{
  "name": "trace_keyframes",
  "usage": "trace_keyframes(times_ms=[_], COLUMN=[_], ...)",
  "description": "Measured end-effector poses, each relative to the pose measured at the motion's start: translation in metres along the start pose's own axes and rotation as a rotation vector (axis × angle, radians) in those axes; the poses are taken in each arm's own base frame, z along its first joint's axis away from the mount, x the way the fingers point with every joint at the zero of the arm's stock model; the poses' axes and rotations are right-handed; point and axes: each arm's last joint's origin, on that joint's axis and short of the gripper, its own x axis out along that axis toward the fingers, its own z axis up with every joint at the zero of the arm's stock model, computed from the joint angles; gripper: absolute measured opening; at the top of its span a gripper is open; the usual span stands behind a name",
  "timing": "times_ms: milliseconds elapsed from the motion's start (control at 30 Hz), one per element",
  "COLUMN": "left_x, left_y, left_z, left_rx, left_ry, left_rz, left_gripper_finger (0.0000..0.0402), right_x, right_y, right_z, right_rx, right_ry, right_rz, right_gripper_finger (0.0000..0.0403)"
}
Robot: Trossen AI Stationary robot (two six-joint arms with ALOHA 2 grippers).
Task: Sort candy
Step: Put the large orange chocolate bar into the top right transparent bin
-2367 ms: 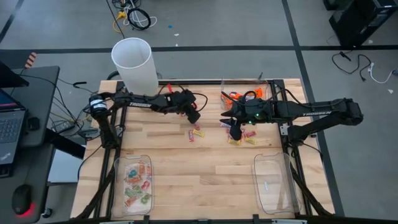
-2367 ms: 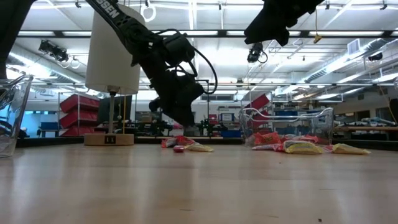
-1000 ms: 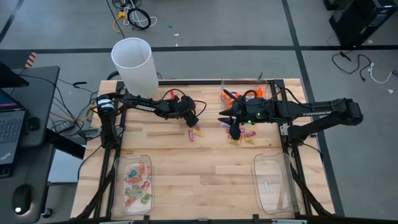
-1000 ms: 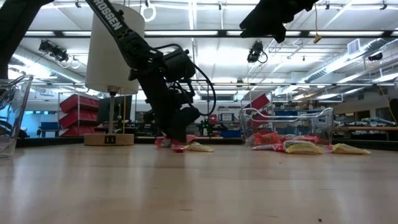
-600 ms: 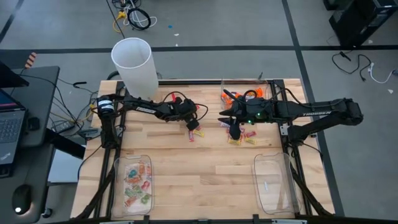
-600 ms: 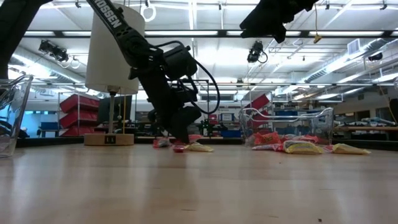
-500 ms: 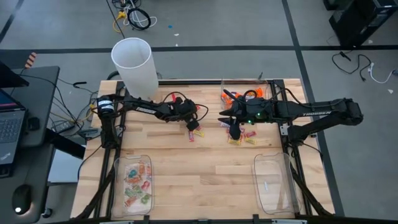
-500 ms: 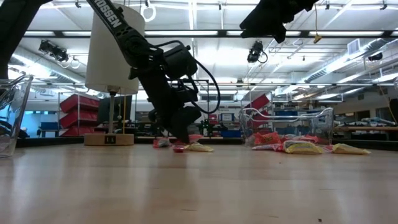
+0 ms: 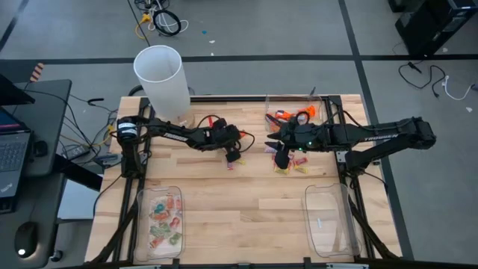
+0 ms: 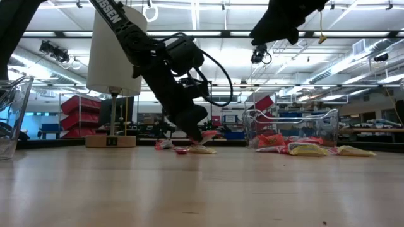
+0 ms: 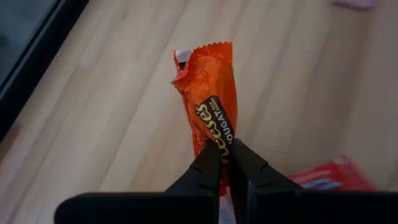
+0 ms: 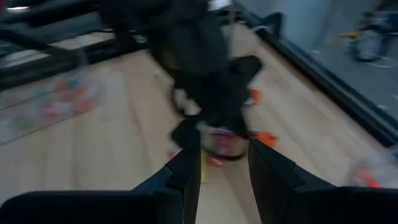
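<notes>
Between the left gripper's (image 11: pixel 225 163) closed dark fingers hangs an orange foil-wrapped candy (image 11: pixel 208 96), pinched by one end just above the pale wooden table (image 9: pixel 246 202). A few loose sweets (image 9: pixel 233 165) lie right below it, and a bigger scatter (image 9: pixel 291 166) sits near the right gripper (image 9: pixel 281 162), which hovers there with its fingers parted and empty. The hold is on the candy's body, so I judge a quick swing toward the clear plastic tray of sorted candy (image 9: pixel 142 224) should not shake it loose.
</notes>
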Motion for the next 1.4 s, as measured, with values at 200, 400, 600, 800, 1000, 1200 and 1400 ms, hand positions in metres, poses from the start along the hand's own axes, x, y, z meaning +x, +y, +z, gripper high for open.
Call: trace_keyframes(times_ms=[200,400,600,800,1000,1200,1400], left_x=[-0.008,-0.023,-0.036,-0.049,-0.052,-0.053,-0.056], left_y=[-0.016,-0.032,-0.05,-0.062,-0.067,-0.066,-0.067], left_z=[0.009,0.021,0.031,0.04,0.04,0.042,0.048], left_rx=[0.092,0.211,0.356,0.425,0.457,0.444,0.452], left_ry=[-0.094,-0.209,-0.332,-0.431,-0.439,-0.455,-0.532], left_rz=[-0.029,0.005,0.082,0.201,0.214,0.219,0.194], left_gripper_finger=[0.0013,0.0013,0.0013,0.0013,0.0013,0.0013,0.0013], right_x=[0.002,0.009,0.018,0.025,0.027,0.028,0.028], right_y=[0.001,-0.003,-0.01,-0.013,-0.015,-0.017,-0.018], right_z=[-0.009,-0.03,-0.047,-0.05,-0.045,-0.043,-0.043], right_rx=[0.124,0.278,0.372,0.391,0.385,0.359,0.345], right_ry=[0.022,0.079,0.126,0.058,0.011,-0.003,-0.004], right_rz=[-0.046,-0.076,-0.078,0.007,0.01,0.005,0.0], right_gripper_finger=[0.0119,0.0119,0.0119,0.0119,0.0119,0.0119,0.0119])
